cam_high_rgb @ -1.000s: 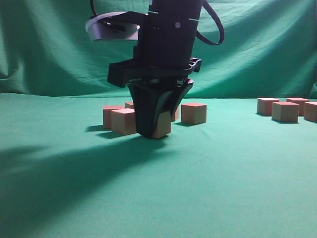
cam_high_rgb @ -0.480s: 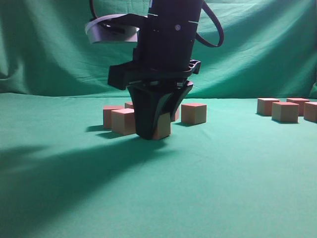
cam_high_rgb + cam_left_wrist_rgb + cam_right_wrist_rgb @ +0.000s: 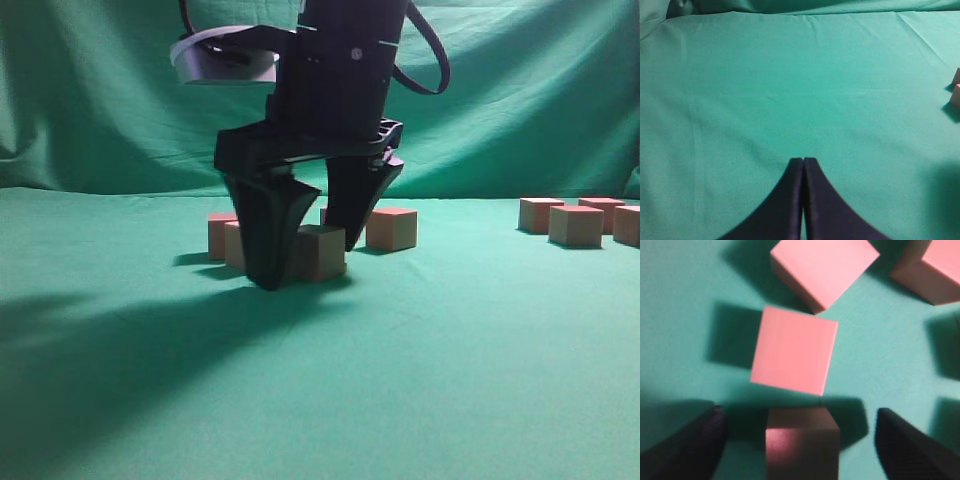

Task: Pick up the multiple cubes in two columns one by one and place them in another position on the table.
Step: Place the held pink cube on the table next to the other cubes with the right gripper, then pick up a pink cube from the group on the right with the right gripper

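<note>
- Exterior view: the right gripper point(image 3: 305, 265) stands low over the table point(image 3: 450, 350), jaws spread wide, a cube point(image 3: 322, 253) sitting between them on the cloth, gripped by neither.
- More cubes point(image 3: 391, 228) cluster just behind; another group point(image 3: 576, 225) sits far right.
- Left gripper point(image 3: 803, 161): jaws pressed together, nothing held.

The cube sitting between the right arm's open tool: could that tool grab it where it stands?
Probably yes: the cube rests on the table between the right tool's spread fingers, with nothing between them.
</note>
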`<state>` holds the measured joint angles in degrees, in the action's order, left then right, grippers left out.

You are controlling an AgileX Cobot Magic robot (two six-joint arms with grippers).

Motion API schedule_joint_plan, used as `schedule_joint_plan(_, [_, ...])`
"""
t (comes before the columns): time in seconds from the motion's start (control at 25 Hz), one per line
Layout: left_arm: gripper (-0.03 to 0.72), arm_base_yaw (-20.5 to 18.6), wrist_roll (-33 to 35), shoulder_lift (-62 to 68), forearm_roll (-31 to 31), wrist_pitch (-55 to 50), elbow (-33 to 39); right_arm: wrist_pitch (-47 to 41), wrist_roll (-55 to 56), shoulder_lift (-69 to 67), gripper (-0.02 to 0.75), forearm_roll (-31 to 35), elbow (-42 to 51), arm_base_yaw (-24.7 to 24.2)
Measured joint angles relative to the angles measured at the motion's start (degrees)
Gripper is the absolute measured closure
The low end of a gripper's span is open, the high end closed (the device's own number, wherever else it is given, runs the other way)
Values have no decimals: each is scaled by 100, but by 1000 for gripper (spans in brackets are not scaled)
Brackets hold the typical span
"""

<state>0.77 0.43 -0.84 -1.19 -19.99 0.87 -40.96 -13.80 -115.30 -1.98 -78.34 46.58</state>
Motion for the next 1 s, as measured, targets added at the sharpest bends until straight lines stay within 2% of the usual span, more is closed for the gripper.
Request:
schedule_joint_plan(0.08, [688, 0, 0, 0, 0, 0, 0, -68, 0, 0, 101, 0, -40, 0])
schedule_joint_plan(0.2, [688, 0, 0, 0, 0, 0, 0, -357, -20, 23, 108, 3, -235, -13])
schedule_joint_plan(0.24, [688, 0, 0, 0, 0, 0, 0, -489, -20, 75, 68, 3, -312, -13])
schedule_joint_plan(0.44, [688, 0, 0, 0, 0, 0, 0, -1365, -20, 556, 83, -44, -863, -13])
schedule_joint_plan(0.48, [688, 0, 0, 0, 0, 0, 0, -1553, -20, 661, 134, -88, -996, -13])
schedule_joint_plan(0.52, [688, 0, 0, 0, 0, 0, 0, -1795, -20, 789, 139, -155, -1131, -13])
schedule_joint_plan(0.64, [688, 0, 0, 0, 0, 0, 0, -2513, 32, 1148, 134, -536, -1481, -13])
schedule_joint_plan(0.68, [688, 0, 0, 0, 0, 0, 0, -2721, 134, 1291, 134, -825, -1573, -13])
schedule_joint_plan(0.72, [688, 0, 0, 0, 0, 0, 0, -2844, 302, 1386, 183, -1090, -1622, -13])
schedule_joint_plan(0.8, [688, 0, 0, 0, 0, 0, 0, -2945, 781, 1592, 185, -1726, -1690, -49])
schedule_joint_plan(0.88, [688, 0, 0, 0, 0, 0, 0, -2970, 1240, 1798, 185, -2107, -1702, -209])
schedule_joint_plan(1.0, [688, 0, 0, 0, 0, 0, 0, -2993, 1625, 2072, 185, -2103, -1676, -780])
